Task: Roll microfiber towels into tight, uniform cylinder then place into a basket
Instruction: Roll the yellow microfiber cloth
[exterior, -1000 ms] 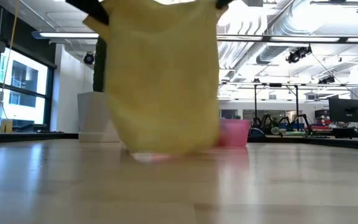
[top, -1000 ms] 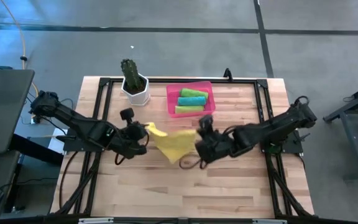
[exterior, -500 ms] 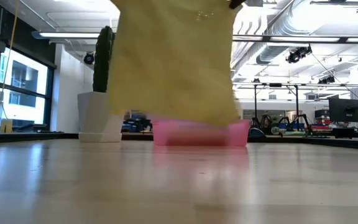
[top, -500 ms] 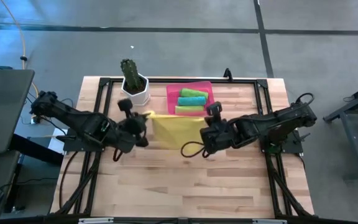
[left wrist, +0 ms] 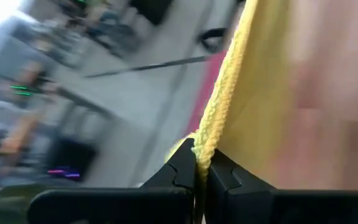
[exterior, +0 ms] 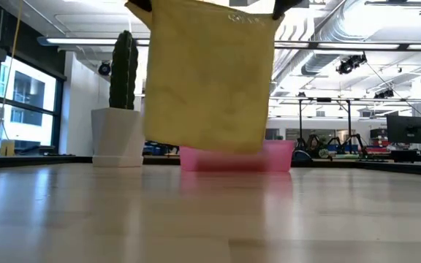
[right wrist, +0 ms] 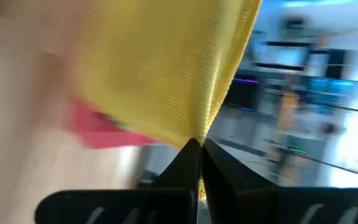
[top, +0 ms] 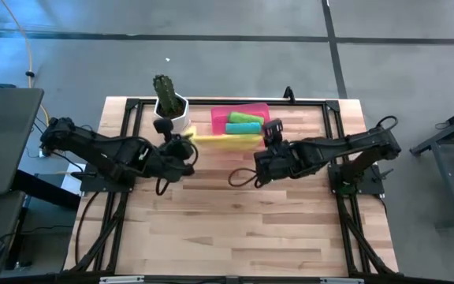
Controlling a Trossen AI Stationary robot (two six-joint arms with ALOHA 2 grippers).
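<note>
A yellow microfiber towel [exterior: 207, 77] hangs as a flat sheet between my two grippers, its lower edge clear of the table. From above it shows as a thin strip [top: 227, 140] just in front of the pink basket [top: 217, 117]. My left gripper [top: 189, 143] is shut on its left top corner, and my right gripper [top: 263, 140] is shut on its right top corner. In the basket lie a rolled lime green towel [top: 245, 118] and a rolled teal towel [top: 241, 128]. My left gripper pinches the towel's top left corner [left wrist: 202, 157] between its two fingers, on the hemmed edge. The towel hangs below, lifted clear of the table. My right gripper pinches the top right corner [right wrist: 199, 138] between its two fingers. Between the two holds the top edge [exterior: 210, 7] runs nearly straight.
A white pot with a green cactus [top: 168, 102] stands at the far left, close behind my left gripper. The basket [exterior: 236, 157] stands right behind the hanging towel. The wooden table [top: 235, 229] lies bare toward its near edge.
Both grippers have risen and gone toward the table's far edge and the basket, drawing apart. The yellow towel, bunched between them with its lower edge down at the table, now hangs spread flat and lifted clear.
</note>
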